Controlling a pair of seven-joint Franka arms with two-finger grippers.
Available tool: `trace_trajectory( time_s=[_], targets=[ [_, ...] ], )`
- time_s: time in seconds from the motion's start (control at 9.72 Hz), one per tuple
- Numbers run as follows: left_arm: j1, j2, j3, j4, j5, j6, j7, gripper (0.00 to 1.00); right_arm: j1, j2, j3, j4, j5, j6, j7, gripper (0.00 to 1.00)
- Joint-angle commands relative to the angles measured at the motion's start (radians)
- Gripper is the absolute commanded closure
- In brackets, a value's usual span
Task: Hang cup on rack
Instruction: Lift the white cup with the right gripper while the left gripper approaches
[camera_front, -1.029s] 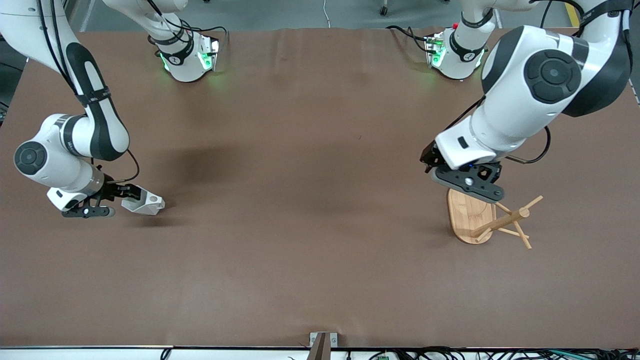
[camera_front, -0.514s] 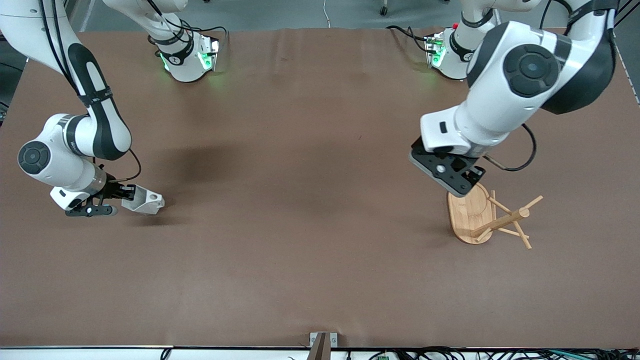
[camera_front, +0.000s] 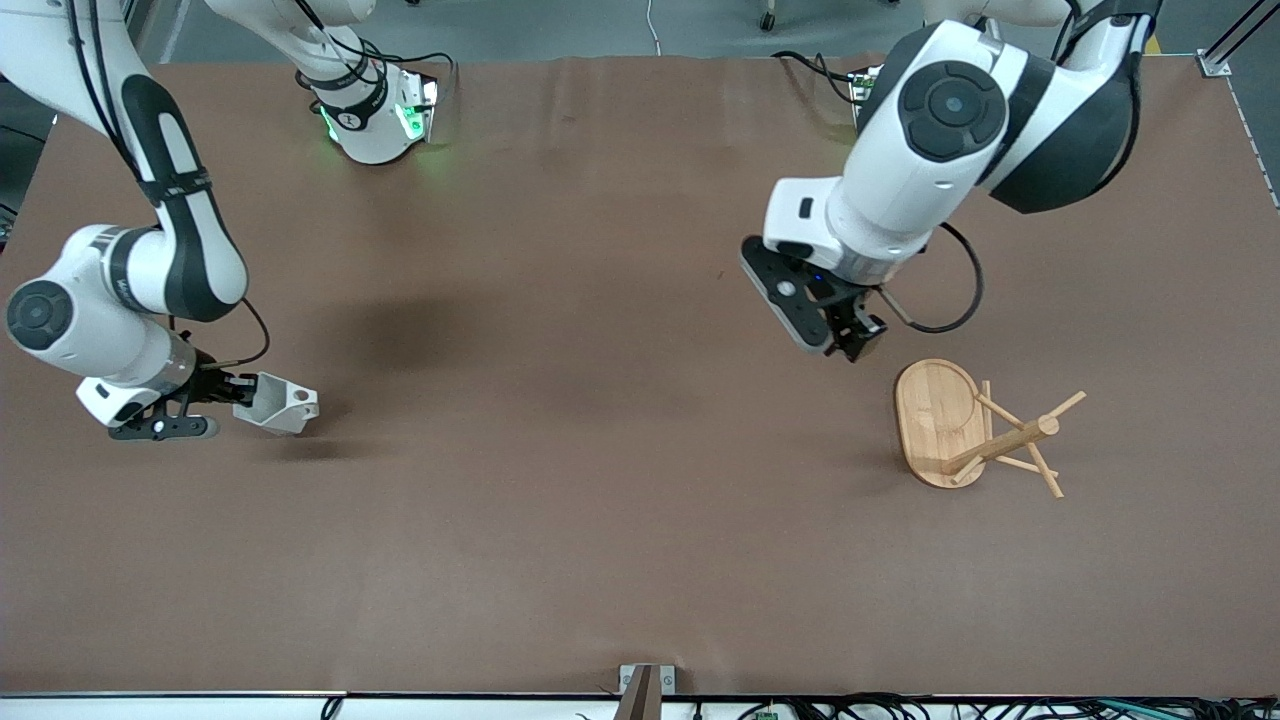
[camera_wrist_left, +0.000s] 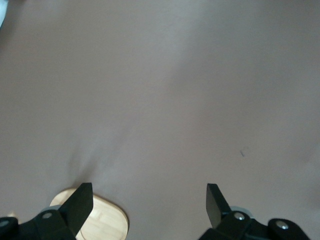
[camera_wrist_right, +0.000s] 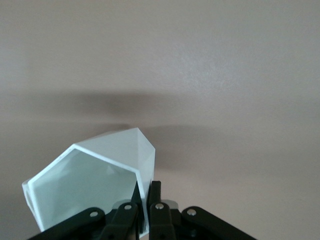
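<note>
In the front view, the cup (camera_front: 281, 402) is held by the right gripper (camera_front: 243, 392) over the right arm's end of the brown bench (camera_front: 600, 480). The cup is about upright, and its shadow is cast on the bench just below it. The rack (camera_front: 975, 430) is seen at the left arm's end of the bench, its oval base lying flat and its post and pegs drawn out toward the left arm's edge of the bench. The left gripper (camera_front: 850, 335) is held in the air over bare bench beside the rack's base, toward the middle of the bench, and nothing is touched by it.

In the left wrist view, the left gripper (camera_wrist_left: 149, 200) is shown wide open, with its two fingers (camera_wrist_left: 80, 204) set well apart and nothing between them. Plain bench (camera_wrist_left: 165, 100) is seen under it, and a rounded part of the rack's base (camera_wrist_left: 107, 222) shows just beside one finger.

In the right wrist view, the right gripper (camera_wrist_right: 144, 200) is shown closed on the cup (camera_wrist_right: 92, 185), with the wall at the hexagonal rim pinched between the two fingers (camera_wrist_right: 156, 197). The cup's open mouth is turned toward the camera, and the bench (camera_wrist_right: 225, 75) is seen below.
</note>
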Motion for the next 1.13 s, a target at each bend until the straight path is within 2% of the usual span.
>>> trace_trajectory(
  time_s=[0.0, 0.1, 0.31, 0.72, 0.82, 1.03],
  targets=[
    [0.011, -0.016, -0.066, -0.024, -0.022, 0.005, 0.076, 0.0, 0.014, -0.055, 0.023, 0.088, 0.123, -0.167, -0.009, 1.0],
    [0.012, -0.038, -0.102, -0.025, -0.025, 0.005, 0.078, 0.0, 0.027, -0.07, 0.024, 0.117, 0.16, -0.229, -0.008, 1.0],
    [0.014, -0.097, -0.143, -0.056, -0.054, 0.008, 0.05, 0.0, 0.069, -0.106, 0.026, 0.136, 0.35, -0.294, -0.008, 1.0],
    [0.005, -0.27, -0.147, -0.245, -0.189, 0.156, -0.041, 0.0, 0.059, -0.127, 0.217, 0.137, 0.74, -0.283, -0.008, 1.0],
    [0.003, -0.296, -0.163, -0.293, -0.197, 0.215, -0.098, 0.0, 0.056, -0.126, 0.26, 0.137, 0.844, -0.275, -0.008, 1.0],
    [0.002, -0.283, -0.188, -0.307, -0.197, 0.279, -0.122, 0.0, 0.067, -0.123, 0.299, 0.128, 1.024, -0.281, -0.008, 1.0]
  ],
)
